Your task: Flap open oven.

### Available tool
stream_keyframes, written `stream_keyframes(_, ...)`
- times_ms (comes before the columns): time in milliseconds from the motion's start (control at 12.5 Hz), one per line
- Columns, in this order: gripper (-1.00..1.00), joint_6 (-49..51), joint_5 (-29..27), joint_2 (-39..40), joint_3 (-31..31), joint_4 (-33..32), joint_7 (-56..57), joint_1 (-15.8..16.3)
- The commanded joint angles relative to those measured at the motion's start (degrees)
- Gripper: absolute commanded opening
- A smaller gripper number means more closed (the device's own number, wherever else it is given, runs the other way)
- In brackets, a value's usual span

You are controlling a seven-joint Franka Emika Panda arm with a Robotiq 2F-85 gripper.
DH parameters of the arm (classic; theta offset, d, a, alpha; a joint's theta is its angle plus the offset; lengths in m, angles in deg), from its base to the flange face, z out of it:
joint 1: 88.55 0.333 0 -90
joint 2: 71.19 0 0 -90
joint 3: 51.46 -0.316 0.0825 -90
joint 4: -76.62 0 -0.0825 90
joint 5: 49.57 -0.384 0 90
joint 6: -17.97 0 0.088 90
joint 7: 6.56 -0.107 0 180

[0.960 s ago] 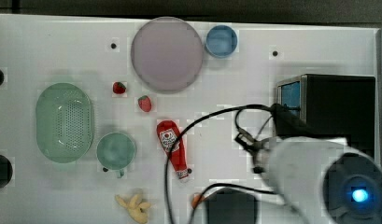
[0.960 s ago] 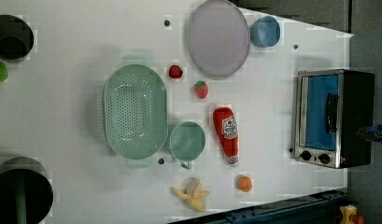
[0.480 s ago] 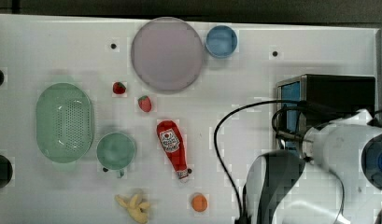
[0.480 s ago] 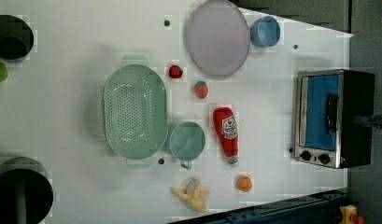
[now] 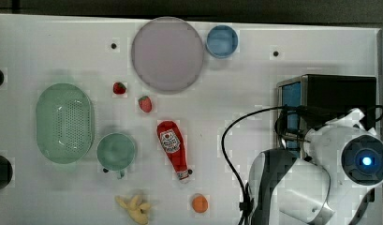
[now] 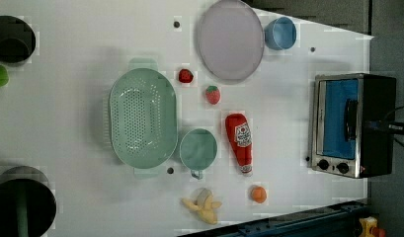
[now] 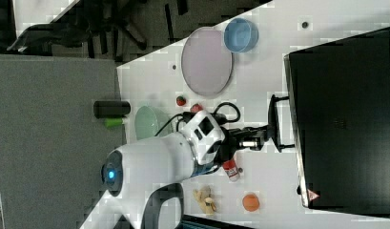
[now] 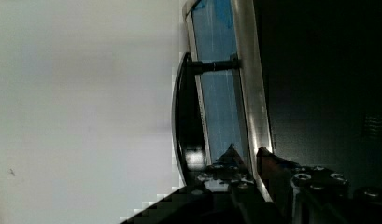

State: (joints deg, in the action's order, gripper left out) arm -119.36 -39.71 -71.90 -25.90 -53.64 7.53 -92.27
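A: Item one, claw (image 8: 244, 161)?
B: At the oven's front, at the door's top edge beside the dark bar handle (image 8: 184, 121). Fingers (image 8: 230, 156) narrowly parted, gripping nothing that can be made out.
A: Item two, oven (image 6: 355, 123)?
B: Black box, silver frame, blue door panel shut. Stands on the white bench (image 6: 81, 197) at the left view's right, knobs toward the left view's bottom.
A: Beyond it?
B: Ketchup bottle (image 6: 240, 142), well apart, out on the bench.
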Motion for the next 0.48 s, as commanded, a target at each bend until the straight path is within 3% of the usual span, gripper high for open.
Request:
stream_keyframes(80,-0.65,-5.82,-0.21,3.21,0.41,-1.66,3.73,0.35)
stream_keyframes(480,-0.65,-9.58,-0.21,6.14,-0.15,-3.08,3.48,0.67)
